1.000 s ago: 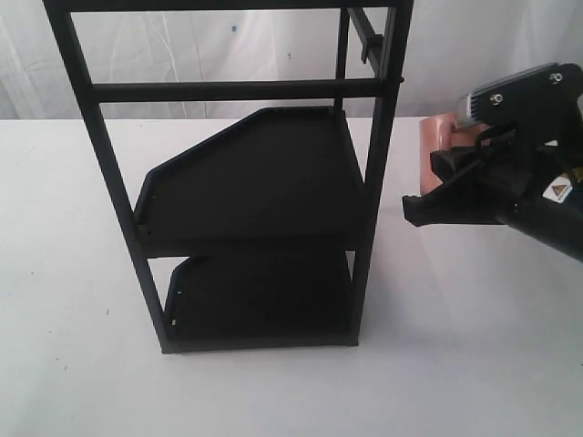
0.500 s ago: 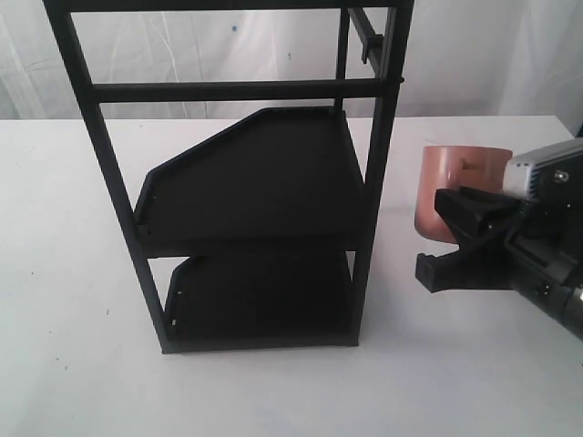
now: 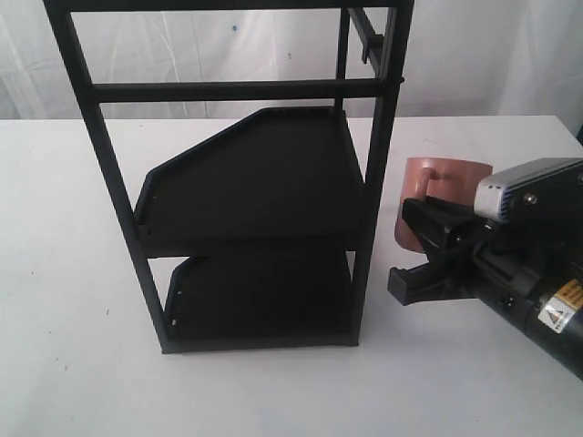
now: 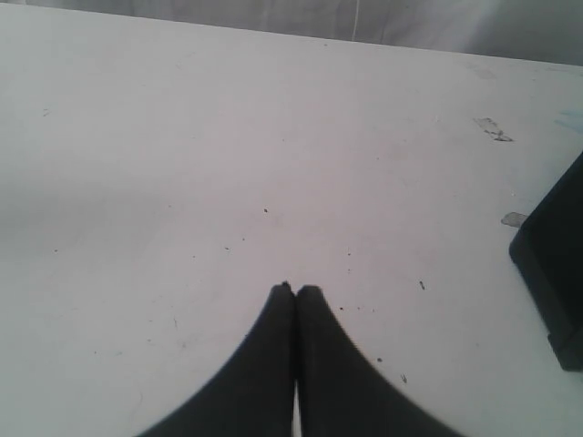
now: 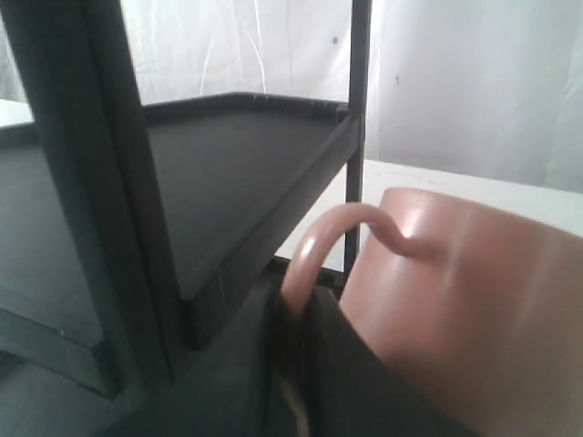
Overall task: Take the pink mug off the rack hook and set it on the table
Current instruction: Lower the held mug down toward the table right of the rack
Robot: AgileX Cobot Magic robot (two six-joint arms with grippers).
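Seeing a smooth, glossy finish on the pink mug, catching soft highlights. Looking at matt black metal on the rack. Noticing a matt white, lightly specked table.

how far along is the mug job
Done: the mug is off the hook, which is bare. In hand: the right jaws pinch its handle, holding it low beside the rack. Left: rest it on the table and let go; it is still above the table.
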